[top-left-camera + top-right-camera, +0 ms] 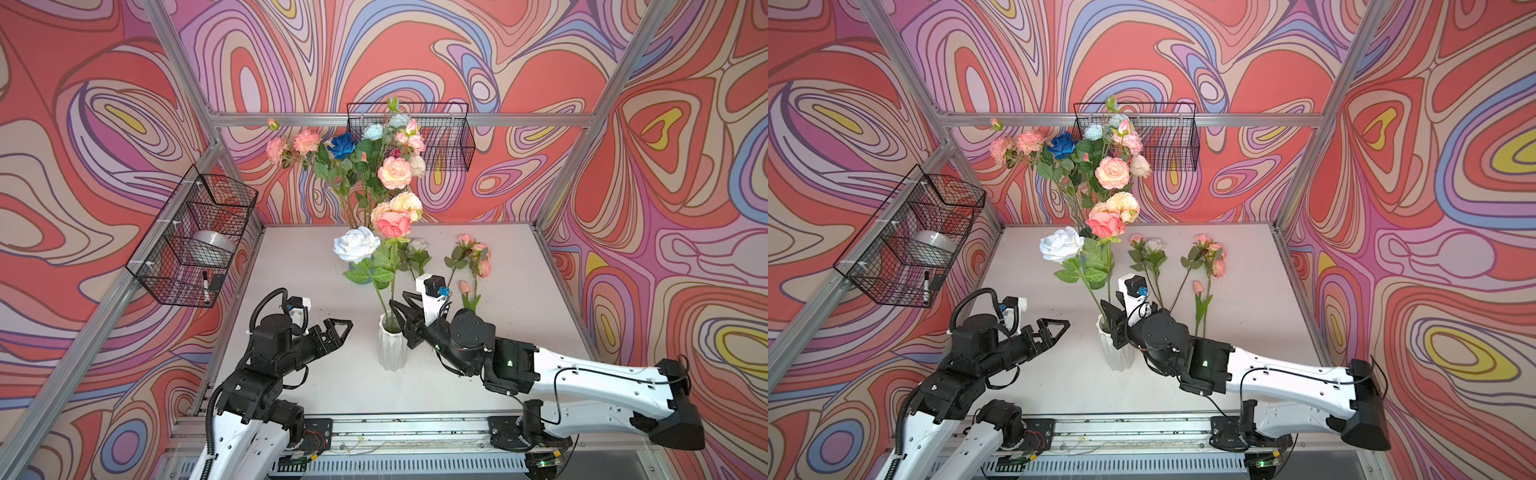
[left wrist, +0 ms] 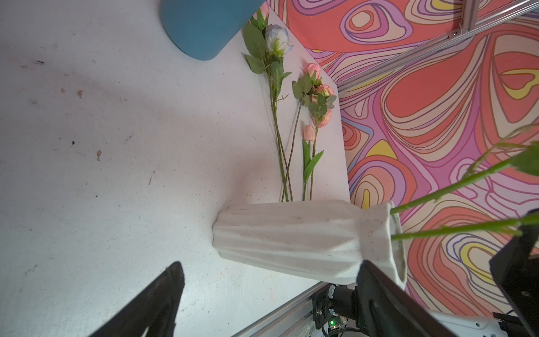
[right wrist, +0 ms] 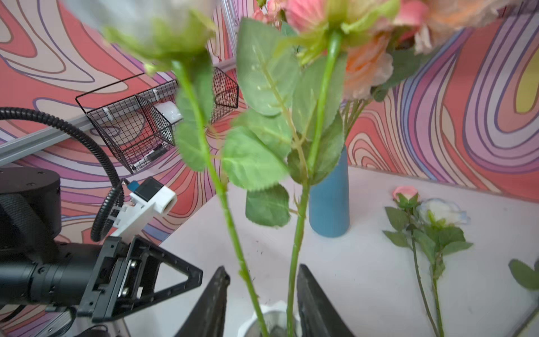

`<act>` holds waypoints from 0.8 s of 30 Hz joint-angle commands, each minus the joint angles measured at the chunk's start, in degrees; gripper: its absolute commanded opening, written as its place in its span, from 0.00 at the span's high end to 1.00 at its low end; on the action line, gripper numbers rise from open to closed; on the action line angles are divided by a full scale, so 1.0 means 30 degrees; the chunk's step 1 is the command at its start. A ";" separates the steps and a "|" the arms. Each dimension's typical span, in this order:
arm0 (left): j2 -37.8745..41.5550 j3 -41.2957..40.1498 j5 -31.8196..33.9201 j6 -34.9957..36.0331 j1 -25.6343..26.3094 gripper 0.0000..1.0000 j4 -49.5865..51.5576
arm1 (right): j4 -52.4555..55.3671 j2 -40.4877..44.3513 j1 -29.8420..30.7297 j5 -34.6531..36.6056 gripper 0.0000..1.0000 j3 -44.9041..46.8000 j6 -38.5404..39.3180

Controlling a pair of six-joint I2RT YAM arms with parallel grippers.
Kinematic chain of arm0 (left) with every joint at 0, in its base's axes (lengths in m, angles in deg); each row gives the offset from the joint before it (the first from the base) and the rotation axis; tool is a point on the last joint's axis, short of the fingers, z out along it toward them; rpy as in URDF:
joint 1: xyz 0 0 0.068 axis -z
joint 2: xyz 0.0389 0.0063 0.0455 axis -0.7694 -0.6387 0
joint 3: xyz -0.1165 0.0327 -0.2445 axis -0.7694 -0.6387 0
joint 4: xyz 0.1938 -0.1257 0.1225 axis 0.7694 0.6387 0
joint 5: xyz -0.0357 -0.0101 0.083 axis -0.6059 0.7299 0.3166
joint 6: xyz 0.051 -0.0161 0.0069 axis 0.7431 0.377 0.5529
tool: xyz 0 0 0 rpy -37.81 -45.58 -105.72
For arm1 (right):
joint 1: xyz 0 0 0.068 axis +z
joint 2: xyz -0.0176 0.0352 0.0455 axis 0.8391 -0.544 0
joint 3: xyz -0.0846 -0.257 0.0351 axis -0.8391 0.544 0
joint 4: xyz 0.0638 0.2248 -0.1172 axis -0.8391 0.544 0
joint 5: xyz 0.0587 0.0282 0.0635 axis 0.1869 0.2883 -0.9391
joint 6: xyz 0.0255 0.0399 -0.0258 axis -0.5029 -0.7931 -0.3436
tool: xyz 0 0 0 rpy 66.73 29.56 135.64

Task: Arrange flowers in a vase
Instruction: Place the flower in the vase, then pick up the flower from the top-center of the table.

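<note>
In both top views right gripper (image 1: pixel 398 300) at the vase (image 1: pixel 392 353) mouth, white rose (image 1: pixel 356 244) and pink rose (image 1: pixel 393 224) standing in it, left gripper (image 1: pixel 344 329) spread wide nearby, left wrist, loose flowers (image 2: pixel 291 116) lying beyond the vase, right wrist, jaws parted around both stems (image 3: pixel 295 256)

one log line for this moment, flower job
white vase: white rose, pink rose in | right hand: open around both stems | left hand: open, empty | table: loose flowers
</note>
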 commanded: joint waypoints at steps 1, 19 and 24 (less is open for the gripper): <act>0.0194 -0.0156 0.0009 0.0292 0.0082 0.05 -0.0161 | 0.4632 0.1378 0.0085 0.0498 0.58 0.0600 -0.3170; 0.0414 -0.0887 -0.0004 0.0352 0.0047 0.05 -0.0060 | 0.5568 -0.6116 -1.3207 -1.0172 0.60 0.1618 -0.3743; 0.0378 -0.0802 -0.0001 0.0416 0.0053 0.05 0.0051 | 0.7584 -1.1580 -1.3211 -0.9578 0.65 -0.2248 -0.0780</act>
